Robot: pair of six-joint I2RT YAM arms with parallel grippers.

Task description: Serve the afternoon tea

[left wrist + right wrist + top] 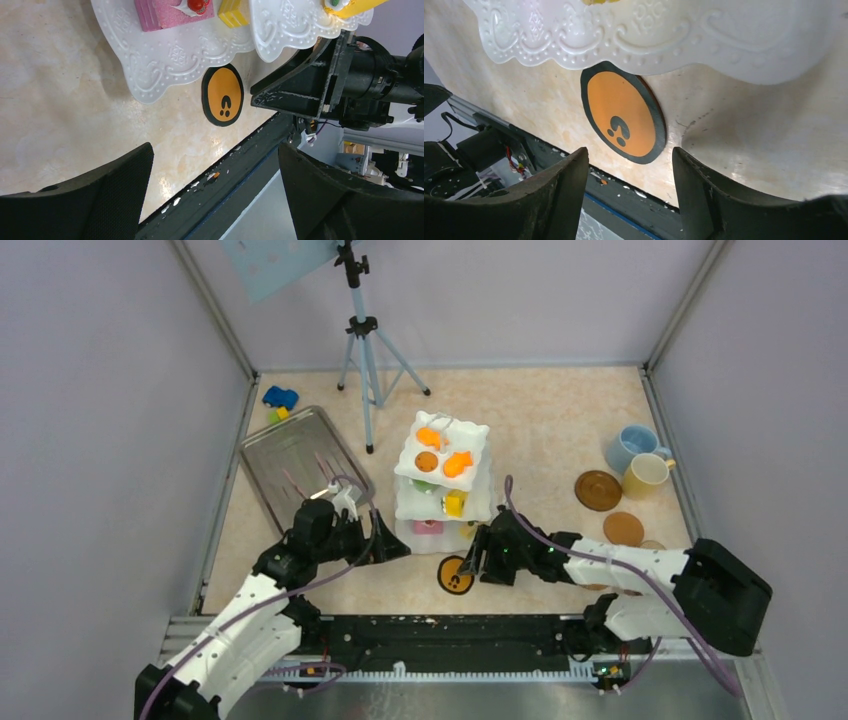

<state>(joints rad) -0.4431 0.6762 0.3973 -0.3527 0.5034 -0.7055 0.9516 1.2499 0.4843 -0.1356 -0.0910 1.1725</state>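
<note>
Afternoon tea looks about half served. The white three-tier stand (408, 465) sits in the middle of the table, and that part seems finished.

To its left, the steel tray (290, 455) has nothing of the tea on it.

The blue mug (628, 448) and cream mug (645, 475) touch each other at the far right, well away from the stand. Neither is on a coaster, and no other mugs show.

Two brown coasters (598, 490) lie bare near them. An orange coaster (624, 117) lies just in front of the stand's bottom tier, also with no mug on it.

Small pastries (458, 464) fill the stand: orange on top, yellow in the middle, pink at the bottom.

The right gripper (629, 155) hangs over the orange coaster with its fingers apart and holds nothing. The left gripper (215, 155) is beside the stand's near left corner, fingers apart too.

What seems left is to lay out the coasters and set the mugs on them.
</note>
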